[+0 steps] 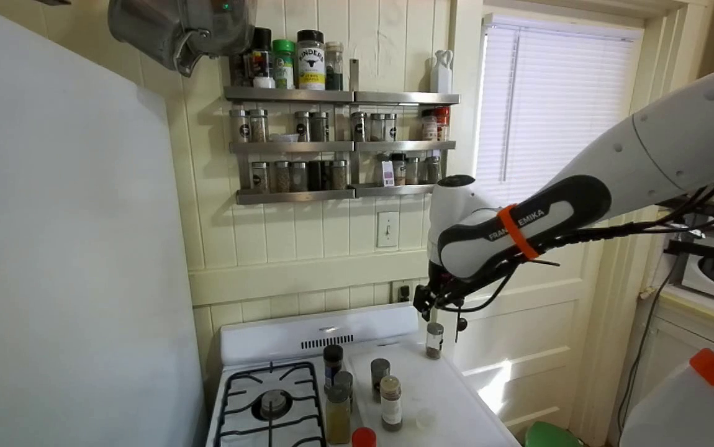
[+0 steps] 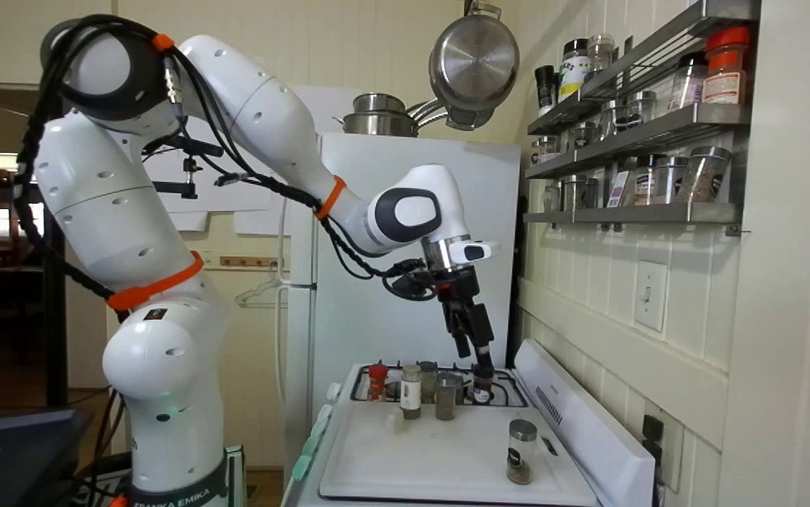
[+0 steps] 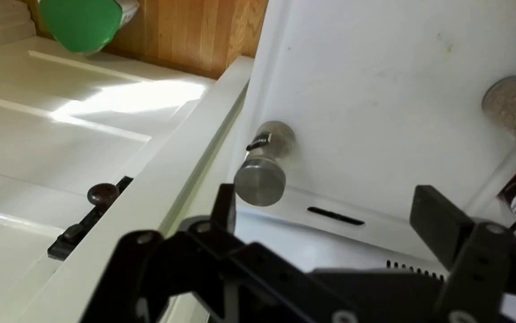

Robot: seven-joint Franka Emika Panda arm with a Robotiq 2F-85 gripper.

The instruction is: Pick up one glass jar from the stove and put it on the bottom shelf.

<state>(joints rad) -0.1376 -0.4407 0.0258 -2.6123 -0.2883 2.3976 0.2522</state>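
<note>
A glass jar [image 1: 434, 341] with a metal lid stands upright at the back of the white stove [image 1: 318, 340]. It also shows in an exterior view [image 2: 521, 454] and in the wrist view [image 3: 260, 181], where its lid is close to the left finger. My gripper [image 2: 475, 354] is open and empty above the stove; in the wrist view its fingers [image 3: 325, 202] are wide apart with nothing between them. Several more jars, several of them glass [image 2: 447, 396], stand near the burner grate. The bottom shelf [image 1: 295, 197] is the lowest metal tier on the wall and holds several jars.
The middle shelf [image 1: 292, 148] and top shelf [image 1: 289, 94] hold more spice containers. The stove's back panel [image 2: 581, 415] rises along the wall. A white refrigerator [image 2: 391, 211] stands beside the stove. A metal pot [image 2: 474, 70] hangs from above. A door [image 1: 537, 347] is beside the stove.
</note>
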